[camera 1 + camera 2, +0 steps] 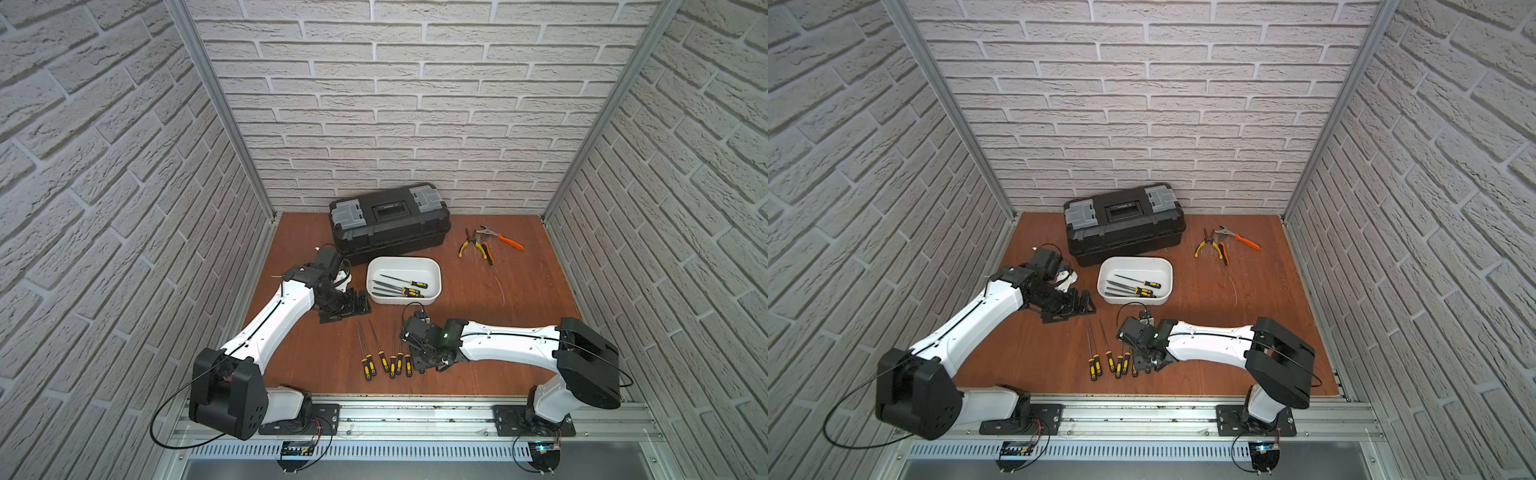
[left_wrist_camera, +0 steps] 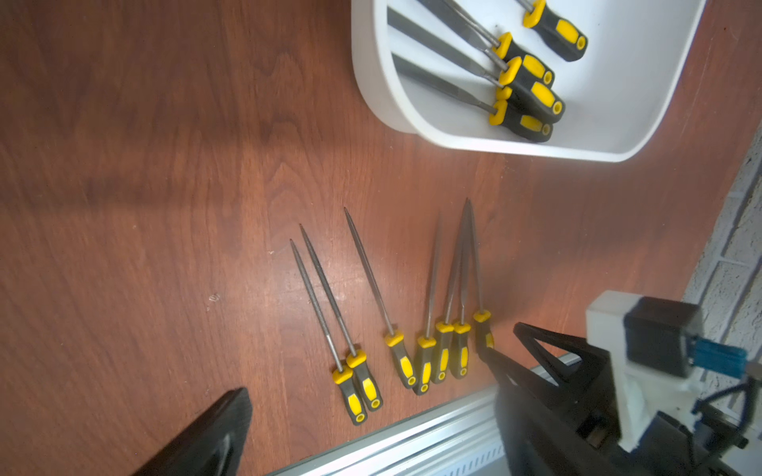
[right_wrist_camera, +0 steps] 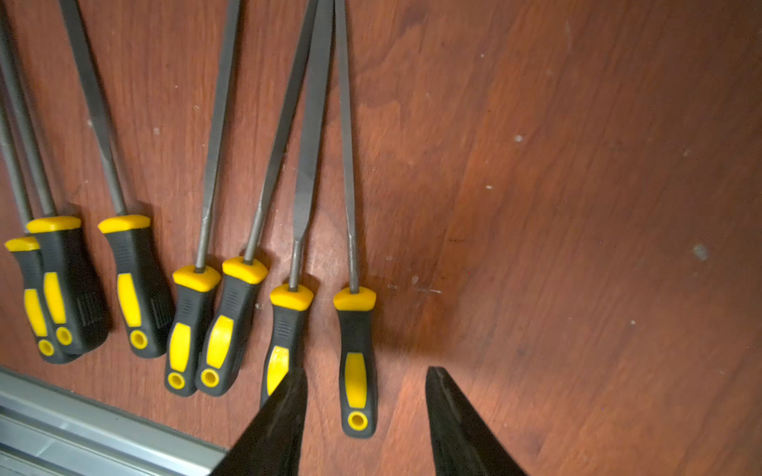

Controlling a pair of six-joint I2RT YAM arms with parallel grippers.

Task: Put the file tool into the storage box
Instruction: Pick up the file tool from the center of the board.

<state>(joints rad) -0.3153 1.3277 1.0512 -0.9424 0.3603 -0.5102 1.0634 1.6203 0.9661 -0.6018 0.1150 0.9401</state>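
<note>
Brown table (image 1: 519, 332), roomy toward right edge. Black toolbox (image 1: 388, 220) at rear edge; storage box (image 1: 436, 270) just before it. Left gripper (image 1: 347, 307) wide open beside box. Right gripper (image 3: 367, 369) spread astride handle of end file tool (image 3: 356, 329), near front edge.

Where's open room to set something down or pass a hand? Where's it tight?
Free: table between storage box, pliers and right arm; also between left arm and the file row. Box's end beyond the stored files is bare. Crowded: file row, right hand open over its end file.
</note>
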